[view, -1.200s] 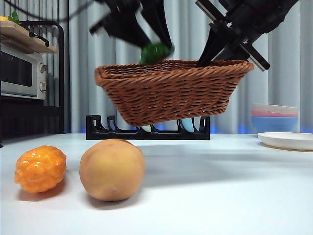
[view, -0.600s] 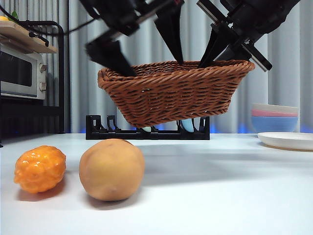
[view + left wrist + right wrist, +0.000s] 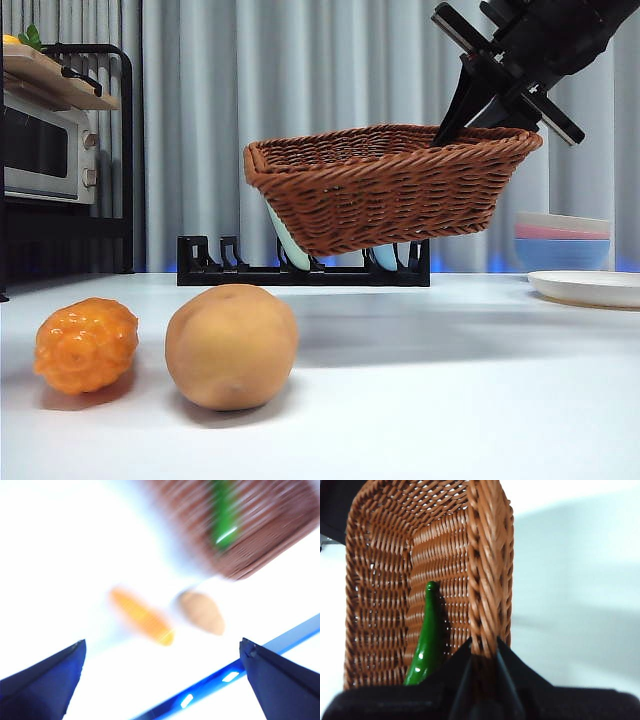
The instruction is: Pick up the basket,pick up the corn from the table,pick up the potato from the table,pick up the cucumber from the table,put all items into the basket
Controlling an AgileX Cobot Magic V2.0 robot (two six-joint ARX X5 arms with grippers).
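R gripper (image 3: 484, 647) clamped on wicker basket (image 3: 385, 185) rim, held aloft as catch bin | cucumber (image 3: 426, 635) inside, beside R jaws | L gripper (image 3: 160, 680) jaws apart, empty, above corn (image 3: 141, 616) + potato (image 3: 202, 612) on table (image 3: 450, 380)

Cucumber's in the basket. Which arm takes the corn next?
Left. The right gripper is shut on the basket rim, holding it in the air. The left gripper is open, empty, and looks down on the corn and the potato.
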